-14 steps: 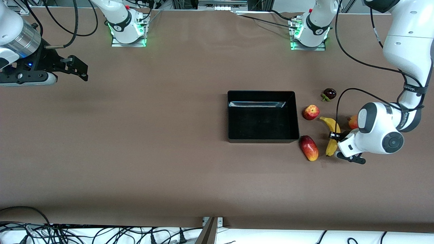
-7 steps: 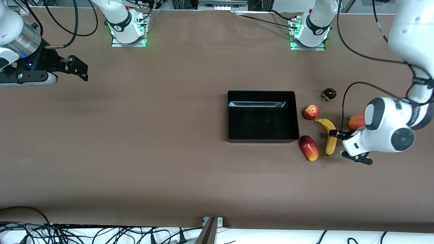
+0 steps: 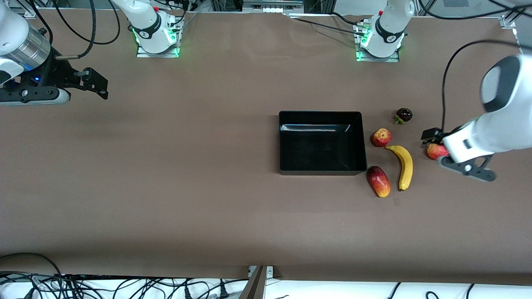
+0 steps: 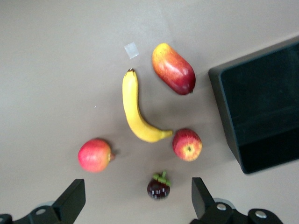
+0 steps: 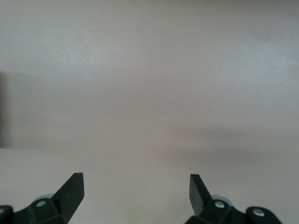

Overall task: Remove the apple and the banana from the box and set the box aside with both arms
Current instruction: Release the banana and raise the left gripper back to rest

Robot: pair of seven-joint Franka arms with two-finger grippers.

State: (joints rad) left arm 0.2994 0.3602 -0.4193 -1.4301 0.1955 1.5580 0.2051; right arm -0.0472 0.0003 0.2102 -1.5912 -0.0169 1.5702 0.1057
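Left gripper (image 4: 135,203) spread wide, empty, up over the fruit. Banana (image 3: 405,166) on table (image 3: 166,174), apple (image 3: 381,137) at its 11 o'clock, box (image 3: 322,142) at 9. Right gripper (image 5: 135,196) spread wide, waits.

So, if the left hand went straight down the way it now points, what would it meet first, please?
Probably the small dark fruit or bare table. The left hand is open and points down; in its wrist view that fruit lies nearest between its fingers, with the apple and banana further along. Depth is unclear.
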